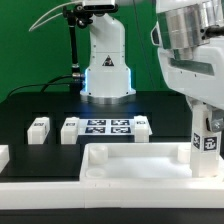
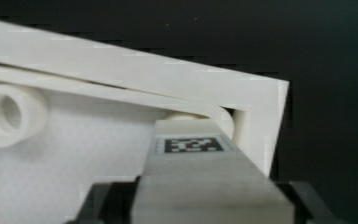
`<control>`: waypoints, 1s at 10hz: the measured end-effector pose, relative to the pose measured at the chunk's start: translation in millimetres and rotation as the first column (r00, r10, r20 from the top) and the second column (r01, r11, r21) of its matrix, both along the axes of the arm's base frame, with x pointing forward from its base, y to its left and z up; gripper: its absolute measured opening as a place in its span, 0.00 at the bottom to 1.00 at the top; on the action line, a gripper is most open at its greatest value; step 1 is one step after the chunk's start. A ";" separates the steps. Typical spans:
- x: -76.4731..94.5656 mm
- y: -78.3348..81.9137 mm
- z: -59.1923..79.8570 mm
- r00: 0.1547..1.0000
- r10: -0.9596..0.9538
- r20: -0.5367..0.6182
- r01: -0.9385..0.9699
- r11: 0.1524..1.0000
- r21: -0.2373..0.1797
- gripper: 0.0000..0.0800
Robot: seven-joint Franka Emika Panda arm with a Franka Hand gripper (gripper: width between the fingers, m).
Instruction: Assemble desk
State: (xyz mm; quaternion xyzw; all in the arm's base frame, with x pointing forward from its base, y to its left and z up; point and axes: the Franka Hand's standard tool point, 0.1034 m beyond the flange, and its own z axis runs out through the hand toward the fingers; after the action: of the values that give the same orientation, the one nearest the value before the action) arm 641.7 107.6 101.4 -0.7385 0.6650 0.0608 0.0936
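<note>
The desk top [image 1: 130, 152] lies flat on the black table [image 1: 30, 105], near the front of the exterior view, with its rim facing up. It reaches from the middle to the exterior view's right. At its right end, one leg [image 1: 206, 143] stands upright with its black-and-white tag visible. In the wrist view this leg [image 2: 194, 150] is just inside a corner of the desk top [image 2: 140, 70], close against the rim. I cannot tell if it is already fully down in its socket. Another round socket [image 2: 2, 115] shows further along the same rim.

The gripper [image 1: 203, 118] comes from above and is clamped on this leg. In the wrist view the leg fills the space between the two dark fingers [image 2: 105, 203] of the gripper [image 2: 197, 195].

Behind the desk top, the marker board [image 1: 107, 127] lies on the table. Three loose legs rest near it: one [image 1: 70, 130] just at its left side, one [image 1: 142, 125] just at its right side, and one [image 1: 38, 127] further to the exterior view's left (all lying down). A long white rail [image 1: 60, 195] runs along the front.
</note>
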 end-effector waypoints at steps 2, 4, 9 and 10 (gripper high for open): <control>1.3 0.9 -0.3 0.996 -0.087 -0.010 0.087 0.996 0.006 0.36; 4.4 2.7 -0.7 0.962 -0.274 -0.011 0.274 0.961 0.025 0.36; 5.0 4.2 -1.7 0.958 -0.288 -0.007 0.288 0.957 0.025 0.62; 4.8 4.4 -1.9 0.958 -0.285 -0.007 0.285 0.958 0.024 0.62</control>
State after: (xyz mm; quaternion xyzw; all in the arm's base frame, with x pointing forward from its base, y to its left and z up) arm 646.5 112.0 99.6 -0.6336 0.7638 0.0561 0.1097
